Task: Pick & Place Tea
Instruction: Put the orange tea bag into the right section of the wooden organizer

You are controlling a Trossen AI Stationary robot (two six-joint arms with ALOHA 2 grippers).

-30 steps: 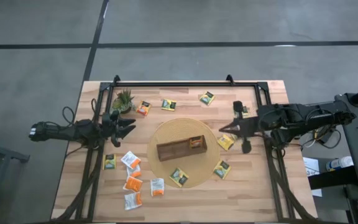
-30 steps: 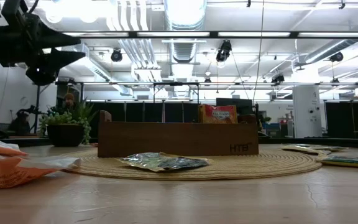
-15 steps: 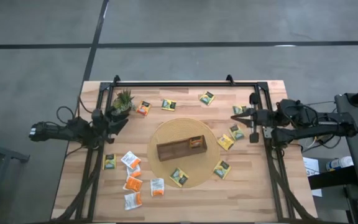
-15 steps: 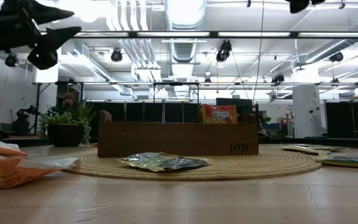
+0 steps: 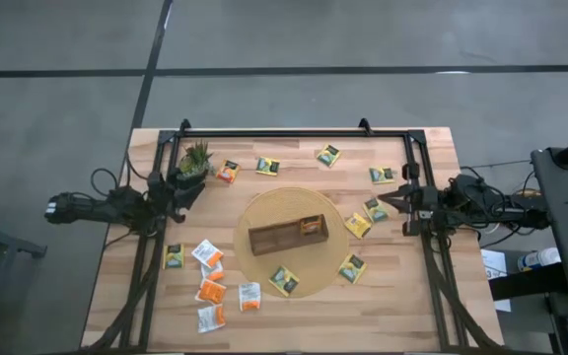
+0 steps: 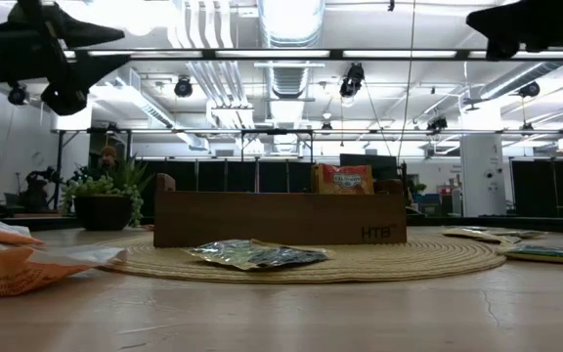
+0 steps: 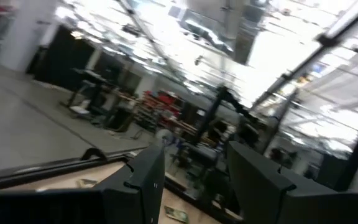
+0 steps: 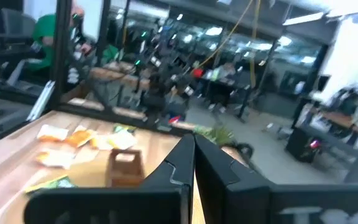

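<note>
While both arms hang up off the tabletop (image 5: 383,316), nothing is being carried. The left gripper (image 5: 187,189) sits at the left edge, right by the potted plant (image 5: 196,158), with its jaws partly open and empty. The right gripper (image 5: 390,197) is over at the right edge, jaws pressed fully together, also holding nothing.

Tea bags (image 5: 209,279) are scattered all over: a cluster of orange and white ones at the front left, a yellow one (image 5: 174,256) near the left rail, a few along the back edge, and several yellow ones on the right, near the right gripper. One lies on the round woven mat (image 5: 264,212) in the middle. The wooden tray (image 5: 274,238) sits on that mat with one orange bag (image 5: 311,226) standing in its right-hand compartment.
</note>
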